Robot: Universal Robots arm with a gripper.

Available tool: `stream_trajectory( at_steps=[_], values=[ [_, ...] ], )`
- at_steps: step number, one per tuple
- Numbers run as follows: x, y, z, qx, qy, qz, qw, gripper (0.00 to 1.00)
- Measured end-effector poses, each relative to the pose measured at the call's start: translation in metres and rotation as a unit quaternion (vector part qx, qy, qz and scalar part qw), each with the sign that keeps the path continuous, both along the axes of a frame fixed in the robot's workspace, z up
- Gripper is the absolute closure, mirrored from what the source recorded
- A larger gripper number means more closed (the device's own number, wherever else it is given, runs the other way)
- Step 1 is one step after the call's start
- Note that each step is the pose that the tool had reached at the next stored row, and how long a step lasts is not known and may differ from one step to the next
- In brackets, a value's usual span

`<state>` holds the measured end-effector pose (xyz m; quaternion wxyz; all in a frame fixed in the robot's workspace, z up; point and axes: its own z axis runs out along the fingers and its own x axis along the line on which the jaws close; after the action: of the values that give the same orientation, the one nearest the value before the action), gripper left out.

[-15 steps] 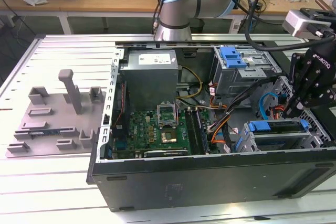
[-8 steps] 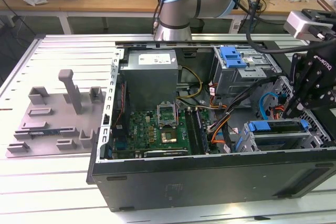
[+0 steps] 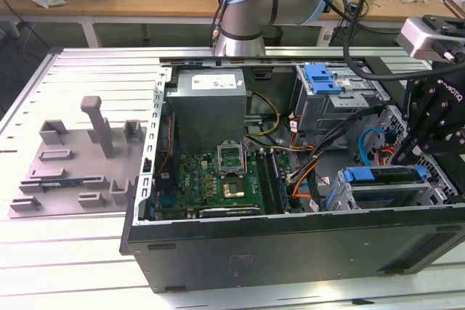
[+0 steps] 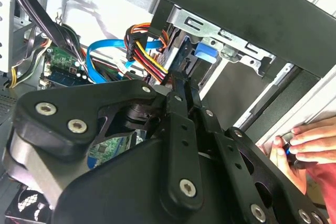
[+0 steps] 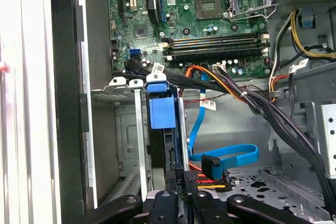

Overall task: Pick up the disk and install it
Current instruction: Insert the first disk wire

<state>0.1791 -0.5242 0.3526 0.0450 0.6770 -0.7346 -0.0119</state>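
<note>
White slatted counter (image 3: 65,266) carries the open black computer case (image 3: 290,248); my gripper (image 5: 179,190) is narrow, clamped on the blue-framed silver disk (image 5: 161,113) standing edgewise in the grey drive bay (image 5: 128,145).

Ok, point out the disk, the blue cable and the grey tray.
the disk (image 5: 160,113): first wrist view, blue carrier tab.
the blue cable (image 5: 197,124): first wrist view, straight stretch.
the grey tray (image 3: 76,168): exterior view, bare base.

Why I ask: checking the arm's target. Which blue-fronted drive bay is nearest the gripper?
The one holding the disk, at the exterior view's lower right, beside the gripper; the blue-latched cage sits farther off, near the power supply.
</note>
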Motion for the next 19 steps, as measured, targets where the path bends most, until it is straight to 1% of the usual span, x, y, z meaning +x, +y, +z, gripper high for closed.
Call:
stream_trajectory(
  at_steps=[6, 8, 10, 14, 19],
  values=[
    [0.0000, 0.0000, 0.0000, 0.0000, 0.0000, 0.001, 1.0000, 0.83],
    [0.0000, -0.0001, 0.0001, 0.0001, -0.0001, 0.004, 1.0000, 0.83],
    [0.0000, -0.0002, 0.0001, 0.0003, -0.0007, 0.009, 1.0000, 0.83],
    [0.0000, -0.0004, 0.0000, 0.0008, -0.0031, 0.026, 0.9997, 0.83],
    [0.0000, -0.0006, 0.0000, 0.0008, -0.0033, 0.027, 0.9996, 0.83]
  ],
)
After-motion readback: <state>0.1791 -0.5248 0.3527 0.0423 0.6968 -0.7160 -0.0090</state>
